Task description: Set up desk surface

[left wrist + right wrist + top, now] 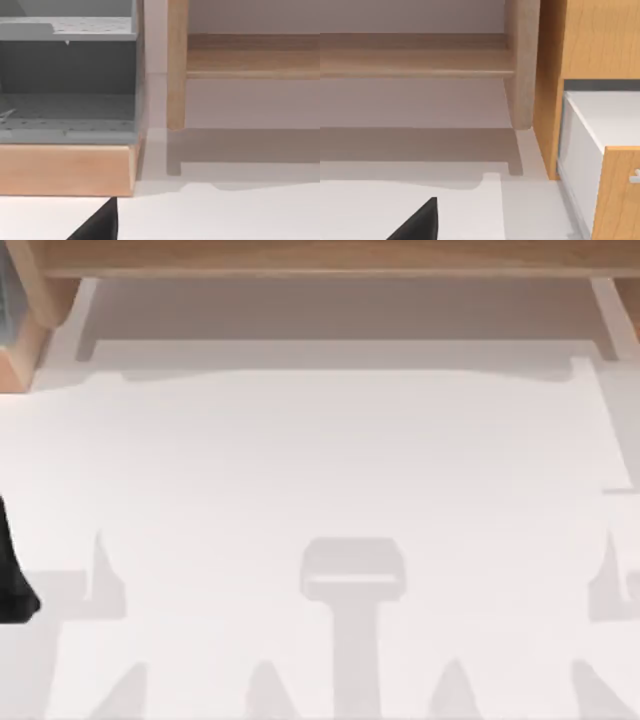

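Note:
The desk surface (330, 460) is a plain matte white tabletop, and nothing lies on it. Grey shadows of the arms and the camera rig fall across its near half. A dark piece of my left arm (12, 575) pokes in at the left edge of the top view. A black part of my left gripper (97, 225) hangs low over the white top near the back left corner. A black part of my right gripper (417, 222) hangs over the top near the back right corner.
A light-brown wooden shelf (320, 255) runs along the back on wooden posts (176, 65). At the back left stands a wooden box with a grey perforated compartment (65, 75). At the back right stands a wooden cabinet (590, 40) with a white panel (605, 120).

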You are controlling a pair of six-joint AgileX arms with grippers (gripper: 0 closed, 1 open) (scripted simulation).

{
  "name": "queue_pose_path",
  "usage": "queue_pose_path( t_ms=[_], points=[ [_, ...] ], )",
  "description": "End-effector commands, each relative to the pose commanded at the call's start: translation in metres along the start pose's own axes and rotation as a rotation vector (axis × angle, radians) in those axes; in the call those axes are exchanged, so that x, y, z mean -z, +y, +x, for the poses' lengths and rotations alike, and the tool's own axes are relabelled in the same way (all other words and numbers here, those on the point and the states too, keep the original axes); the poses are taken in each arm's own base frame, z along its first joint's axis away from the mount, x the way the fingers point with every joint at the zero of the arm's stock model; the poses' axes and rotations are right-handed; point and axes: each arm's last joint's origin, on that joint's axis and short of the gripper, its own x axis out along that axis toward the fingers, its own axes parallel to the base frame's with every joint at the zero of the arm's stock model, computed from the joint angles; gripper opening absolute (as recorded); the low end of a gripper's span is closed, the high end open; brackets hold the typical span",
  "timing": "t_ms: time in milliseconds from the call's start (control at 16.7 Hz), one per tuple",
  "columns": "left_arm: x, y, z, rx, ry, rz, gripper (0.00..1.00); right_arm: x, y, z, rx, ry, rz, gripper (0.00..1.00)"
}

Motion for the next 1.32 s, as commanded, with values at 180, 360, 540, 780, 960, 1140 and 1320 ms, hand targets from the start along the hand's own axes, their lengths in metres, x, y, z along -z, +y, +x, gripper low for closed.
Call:
queue_pose_path(
  t_ms=[180, 360, 540, 780, 960, 1140, 1320],
  points=[
    [0.0, 0.0, 0.0, 0.0, 0.0, 0.0, 1.0, -0.002, 0.0, 0.0, 0.003, 0.006, -0.002, 1.0],
    [0.0, 0.0, 0.0, 0.0, 0.0, 0.0, 1.0, -0.019, -0.002, 0.0, 0.027, 0.066, -0.017, 1.0],
    [0.0, 0.0, 0.0, 0.0, 0.0, 0.0, 1.0, -0.055, -0.005, 0.004, 0.058, 0.186, -0.046, 1.0],
    [0.0, 0.0, 0.0, 0.0, 0.0, 0.0, 1.0, -0.119, -0.014, 0.032, 0.097, 0.413, -0.095, 1.0],
    [0.0, 0.0, 0.0, 0.0, 0.0, 0.0, 1.0, -0.164, -0.027, 0.08, 0.114, 0.609, -0.125, 1.0],
    [0.0, 0.0, 0.0, 0.0, 0.0, 0.0, 1.0, -0.189, -0.049, 0.146, 0.108, 0.808, -0.147, 1.0],
    [0.0, 0.0, 0.0, 0.0, 0.0, 0.0, 1.0, -0.186, -0.08, 0.22, 0.078, 0.998, -0.156, 1.0]
  ],
)
